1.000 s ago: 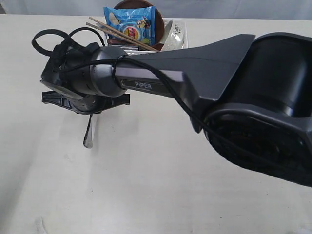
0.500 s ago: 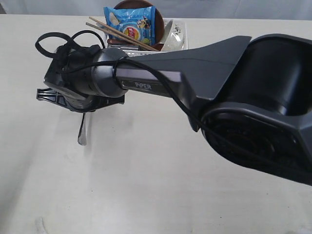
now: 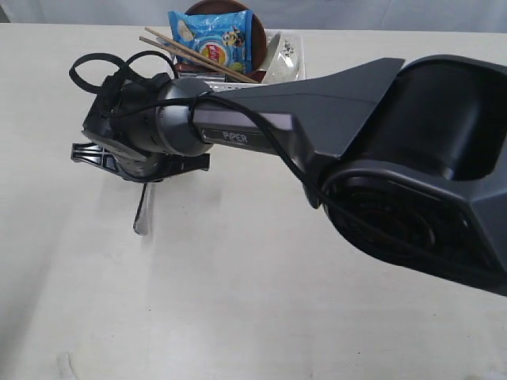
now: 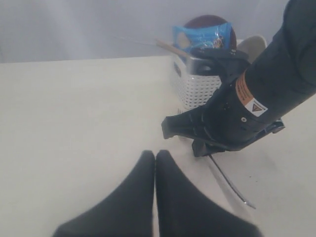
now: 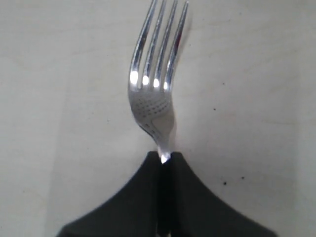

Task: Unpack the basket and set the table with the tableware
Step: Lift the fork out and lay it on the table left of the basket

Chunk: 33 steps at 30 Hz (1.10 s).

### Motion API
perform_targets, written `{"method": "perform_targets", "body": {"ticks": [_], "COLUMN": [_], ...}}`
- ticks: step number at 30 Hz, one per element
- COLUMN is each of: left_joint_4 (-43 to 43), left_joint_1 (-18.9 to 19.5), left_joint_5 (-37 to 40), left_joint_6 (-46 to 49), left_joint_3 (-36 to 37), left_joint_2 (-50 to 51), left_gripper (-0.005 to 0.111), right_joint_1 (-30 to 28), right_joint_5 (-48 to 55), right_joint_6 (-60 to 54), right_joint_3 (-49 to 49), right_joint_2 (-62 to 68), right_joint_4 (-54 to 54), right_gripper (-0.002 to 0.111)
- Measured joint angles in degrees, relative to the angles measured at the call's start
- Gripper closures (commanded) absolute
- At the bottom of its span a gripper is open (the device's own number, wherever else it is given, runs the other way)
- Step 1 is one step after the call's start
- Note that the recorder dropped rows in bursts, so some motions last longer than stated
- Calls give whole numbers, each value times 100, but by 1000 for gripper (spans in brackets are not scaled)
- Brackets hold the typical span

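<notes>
The right claw (image 5: 163, 159), pinching the shiny steel fork (image 5: 153, 98) by its handle, should lower it flat onto the cream-white tabletop (image 3: 238, 301) beside the white perforated basket (image 4: 197, 89); the left claw (image 4: 155, 163) is closed and empty.

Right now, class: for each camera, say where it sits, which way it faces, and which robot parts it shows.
Exterior: high over the table, looking down; the right arm fills it, fork below.
Left wrist: on that wrist, facing across the table to the basket; shows shut left fingers, right arm.
Right wrist: on that wrist, looking along right fingers shut on the fork.
Shared: all three show the fork.
</notes>
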Motion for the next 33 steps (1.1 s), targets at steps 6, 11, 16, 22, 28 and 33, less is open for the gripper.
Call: {"method": "perform_targets", "body": {"ticks": [6, 11, 16, 22, 28, 33], "left_joint_4": [0, 0, 0, 0, 0, 0], "left_joint_1": [0, 0, 0, 0, 0, 0], "left_joint_5": [0, 0, 0, 0, 0, 0], "left_joint_6": [0, 0, 0, 0, 0, 0], "left_joint_3": [0, 0, 0, 0, 0, 0], "left_joint_2": [0, 0, 0, 0, 0, 0], "left_gripper": [107, 107, 107, 107, 107, 107], "right_joint_1": [0, 0, 0, 0, 0, -11], "right_joint_5": [-24, -71, -260, -360, -360, -373], "right_joint_6": [0, 0, 0, 0, 0, -76], "right_joint_3": [0, -12, -12, -31, -35, -35], "right_joint_2": [38, 59, 63, 63, 63, 63], "right_joint_4": [0, 0, 86, 130, 329, 410], "right_gripper": [108, 101, 73, 65, 66, 66]}}
